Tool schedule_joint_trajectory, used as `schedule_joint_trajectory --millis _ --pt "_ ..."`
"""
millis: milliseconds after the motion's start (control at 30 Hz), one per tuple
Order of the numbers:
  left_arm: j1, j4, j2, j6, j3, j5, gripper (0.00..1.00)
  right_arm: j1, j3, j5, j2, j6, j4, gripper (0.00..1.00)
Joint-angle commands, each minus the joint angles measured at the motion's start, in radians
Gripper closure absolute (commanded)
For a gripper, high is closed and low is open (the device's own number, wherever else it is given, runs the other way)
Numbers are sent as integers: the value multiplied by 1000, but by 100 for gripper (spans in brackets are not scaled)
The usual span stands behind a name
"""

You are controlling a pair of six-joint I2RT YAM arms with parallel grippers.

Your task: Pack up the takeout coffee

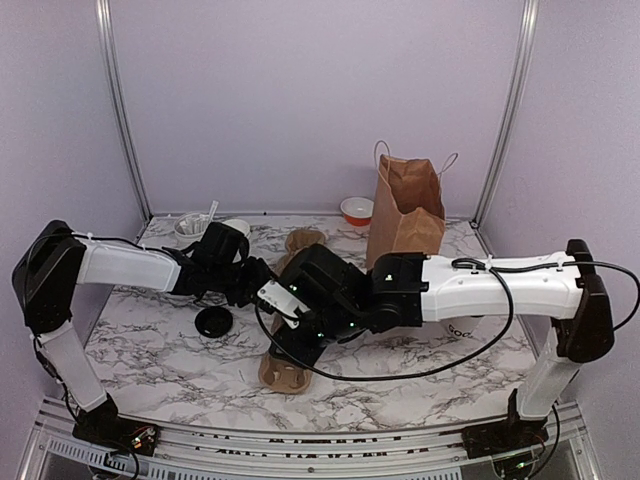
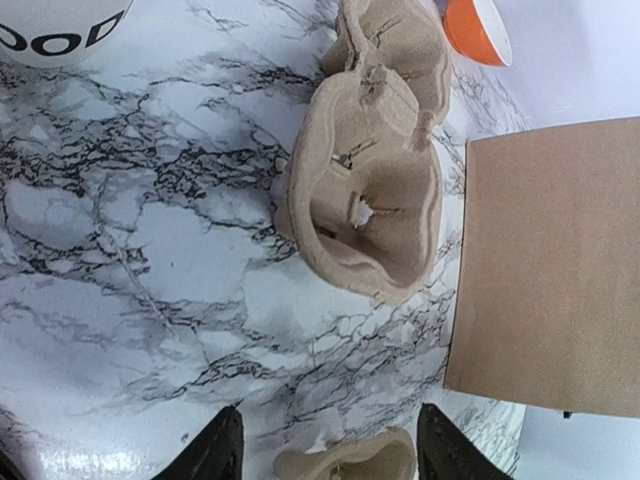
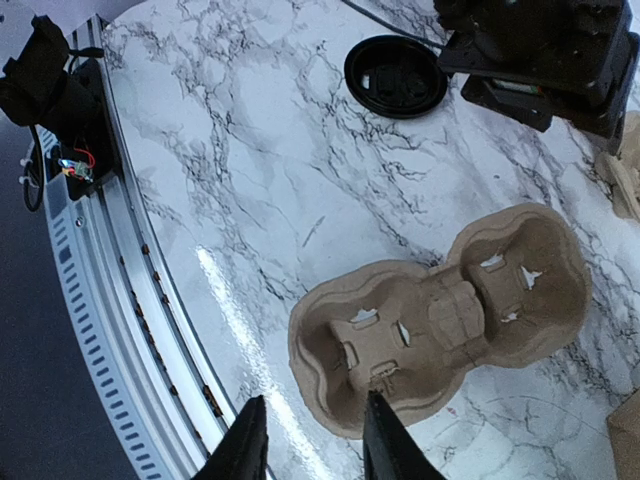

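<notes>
1. On the marble table (image 1: 150, 330), the takeout coffee (image 2: 55, 30) stands outside the far tray (image 2: 365, 190) and the near tray (image 3: 430, 320) — a black lid (image 3: 395, 75) lies apart.
2. Left gripper (image 2: 330, 440) and right gripper (image 3: 315, 420): jaws parted, holding nothing.
3. Nothing looks packed yet — capping and seating remain.

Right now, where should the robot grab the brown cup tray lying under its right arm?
Pinch the thin rim of an end well from straight above. The brown cup tray lies flat, open side up, so one jaw can go inside the well, the other outside.
</notes>
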State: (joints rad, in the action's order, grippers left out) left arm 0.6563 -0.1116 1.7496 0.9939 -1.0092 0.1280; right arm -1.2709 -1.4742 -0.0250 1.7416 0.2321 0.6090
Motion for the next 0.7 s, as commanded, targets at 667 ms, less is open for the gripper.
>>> schedule_joint_trajectory --millis 667 --pt "129 327 -209 -252 77 -58 39 209 49 -53 -193 -31 10 46"
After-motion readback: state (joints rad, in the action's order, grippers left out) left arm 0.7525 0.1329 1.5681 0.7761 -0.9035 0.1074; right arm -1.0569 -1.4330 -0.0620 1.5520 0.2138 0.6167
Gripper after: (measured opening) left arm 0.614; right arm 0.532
